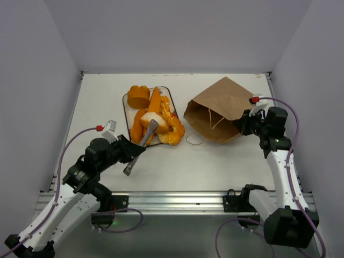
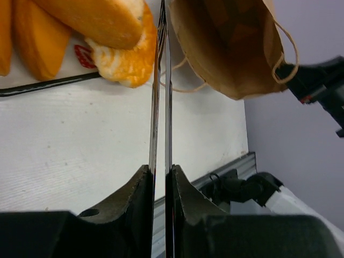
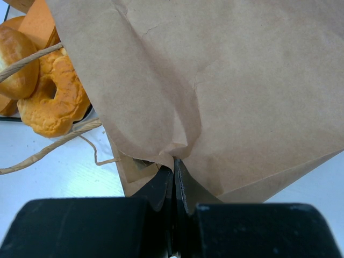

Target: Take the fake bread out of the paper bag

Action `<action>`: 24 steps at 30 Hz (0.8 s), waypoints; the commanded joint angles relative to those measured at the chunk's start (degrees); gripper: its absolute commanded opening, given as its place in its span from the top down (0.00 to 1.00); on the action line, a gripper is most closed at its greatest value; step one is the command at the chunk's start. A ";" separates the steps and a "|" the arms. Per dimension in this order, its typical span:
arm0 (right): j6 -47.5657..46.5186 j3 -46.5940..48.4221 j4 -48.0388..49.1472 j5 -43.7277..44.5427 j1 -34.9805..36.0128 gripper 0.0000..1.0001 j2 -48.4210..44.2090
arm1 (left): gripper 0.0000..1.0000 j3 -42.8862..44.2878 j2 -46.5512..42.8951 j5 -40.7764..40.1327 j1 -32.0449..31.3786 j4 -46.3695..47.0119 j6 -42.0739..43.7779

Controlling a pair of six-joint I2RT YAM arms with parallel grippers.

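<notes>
The fake bread [image 1: 156, 115] lies heaped on a white tray [image 1: 124, 113] just left of the table's [image 1: 215, 166] centre, outside the paper bag [image 1: 223, 105]. A round bun [image 1: 138, 97] sits at the tray's far left corner, with a baguette [image 1: 155, 101] beside it. A white-faced roll [image 1: 147, 119] lies mid-tray. A braided loaf [image 1: 173, 134] hangs over the near right corner of the tray.

The paper bag rests on its side just right of the tray, toward the table's right edge. Its open mouth faces the near edge, and one twisted handle [image 1: 196, 140] loops out onto the table.

The left gripper [image 1: 137, 153] is clamped on a pair of silver tongs [image 1: 142, 144], squeezing the two blades almost together. The tips reach the white-faced roll. The left wrist view shows them running just beside it, and I cannot tell whether they touch it.

The right gripper [image 1: 242, 124] is closed, pinching the bag's upper paper wall near the mouth on the side toward the table's right edge.
</notes>
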 commanded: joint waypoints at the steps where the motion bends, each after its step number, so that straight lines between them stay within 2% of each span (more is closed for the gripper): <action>1: -0.56 -0.15 0.80 -0.45 -0.29 1.00 -0.65 | 0.82 0.62 1.27 12.57 0.31 9.06 5.00; 9: -1.88 0.03 0.36 -1.25 -0.29 1.00 -0.65 | 0.89 1.94 3.82 23.23 -0.04 14.70 8.96; 12: -2.05 0.46 0.54 0.50 -0.29 1.00 -0.30 | 0.90 0.72 4.87 24.74 -1.88 15.67 9.31; 13: -1.35 0.64 0.80 1.38 -0.29 1.00 -0.12 | 0.90 0.19 5.32 24.39 -4.68 15.94 9.31; 15: -0.56 1.34 1.94 4.10 -0.20 1.00 0.58 | 0.90 -0.87 7.68 19.86 -9.25 17.25 8.96; 16: -0.12 1.69 2.38 4.81 -0.29 1.00 0.84 | 0.90 -1.57 8.74 17.47 -15.28 17.95 8.52; 19: -0.12 3.45 2.30 5.87 -0.20 1.00 2.16 | 0.90 -1.58 15.41 9.73 -24.70 21.38 7.99; 24: 0.93 6.08 2.38 6.31 -0.82 1.00 2.34 | 0.90 0.97 26.67 2.77 -28.87 24.29 10.45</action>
